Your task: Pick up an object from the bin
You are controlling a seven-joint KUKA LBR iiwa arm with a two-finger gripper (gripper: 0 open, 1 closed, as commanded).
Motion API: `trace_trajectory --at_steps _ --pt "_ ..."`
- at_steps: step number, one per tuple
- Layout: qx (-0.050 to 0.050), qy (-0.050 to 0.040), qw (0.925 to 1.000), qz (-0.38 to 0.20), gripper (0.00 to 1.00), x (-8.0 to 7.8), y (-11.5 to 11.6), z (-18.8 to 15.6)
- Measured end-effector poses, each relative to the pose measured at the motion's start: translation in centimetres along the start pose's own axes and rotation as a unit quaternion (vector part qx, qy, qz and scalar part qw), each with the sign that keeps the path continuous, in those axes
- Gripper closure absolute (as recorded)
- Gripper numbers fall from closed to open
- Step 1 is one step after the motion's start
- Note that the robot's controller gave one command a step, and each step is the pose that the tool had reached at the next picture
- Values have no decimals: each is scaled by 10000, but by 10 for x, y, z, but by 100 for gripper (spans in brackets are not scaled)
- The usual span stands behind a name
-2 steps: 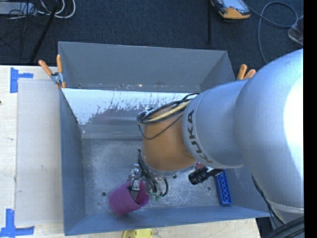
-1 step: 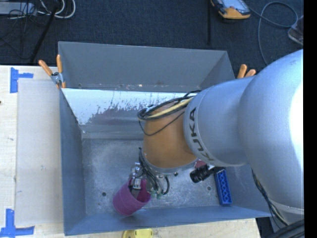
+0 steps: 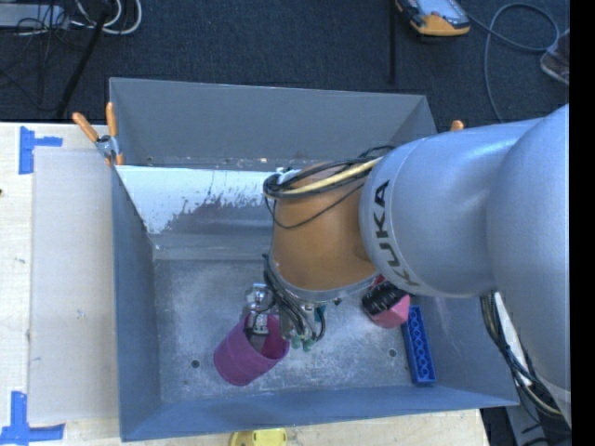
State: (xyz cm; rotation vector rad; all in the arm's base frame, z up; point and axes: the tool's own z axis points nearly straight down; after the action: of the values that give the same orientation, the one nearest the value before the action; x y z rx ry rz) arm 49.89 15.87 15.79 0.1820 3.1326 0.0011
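A magenta plastic cup (image 3: 240, 360) lies on its side on the bin floor at the lower middle, its mouth pointing up and to the right. My gripper (image 3: 268, 320) is low in the bin, right at the cup's mouth end and touching or overlapping its rim. A pink block with a black part (image 3: 387, 305) lies just right of the gripper, partly under the arm. A long blue studded brick (image 3: 420, 346) lies along the bin's right wall.
The big arm with its orange cover hangs over the bin's centre and right and hides the floor beneath it. The left half of the bin floor is bare grey metal, and the sloped back wall has a broad band of worn white.
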Motion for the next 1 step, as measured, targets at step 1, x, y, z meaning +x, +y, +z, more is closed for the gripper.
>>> trace_trajectory --at_steps 1 --pt "-6 -4 10000 -95 100 -26 -21 52"
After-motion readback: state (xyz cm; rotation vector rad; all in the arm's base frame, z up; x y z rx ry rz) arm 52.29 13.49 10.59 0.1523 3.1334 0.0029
